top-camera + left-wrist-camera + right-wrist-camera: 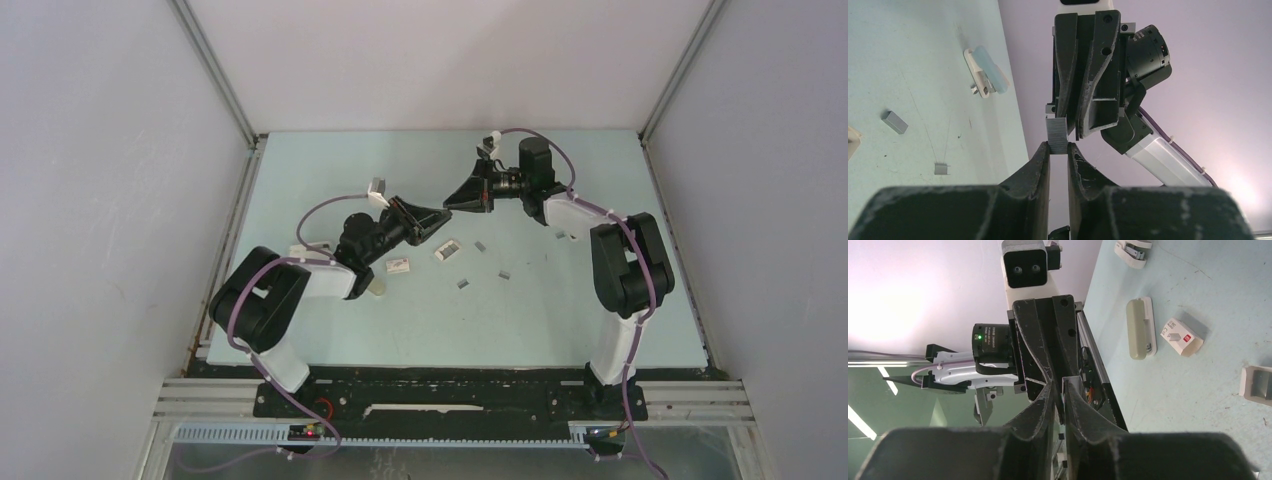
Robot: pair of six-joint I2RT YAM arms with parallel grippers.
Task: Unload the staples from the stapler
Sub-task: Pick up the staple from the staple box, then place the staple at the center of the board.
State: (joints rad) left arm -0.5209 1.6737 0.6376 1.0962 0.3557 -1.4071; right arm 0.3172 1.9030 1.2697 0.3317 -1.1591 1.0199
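My left gripper [1058,148] is shut on a short grey strip of staples [1057,133] and holds it in the air above the table. My right gripper [1077,131] faces it tip to tip, with its jaws shut. One of its fingers [1066,100] touches the strip's far end; the strip is not between them. The strip shows edge-on in the right wrist view [1071,383]. In the top view both grippers [428,216] [458,197] meet above the mat. Loose staple strips [479,245] [505,272] lie on the mat. A beige stapler [1139,327] lies closed.
A pale stapler [985,72] lies near the mat's edge, and another white one [1133,250] lies at the top of the right wrist view. Small white boxes [446,250] [399,265] sit mid-table, one with a red label [1181,336]. More strips [894,121] [941,169] lie loose.
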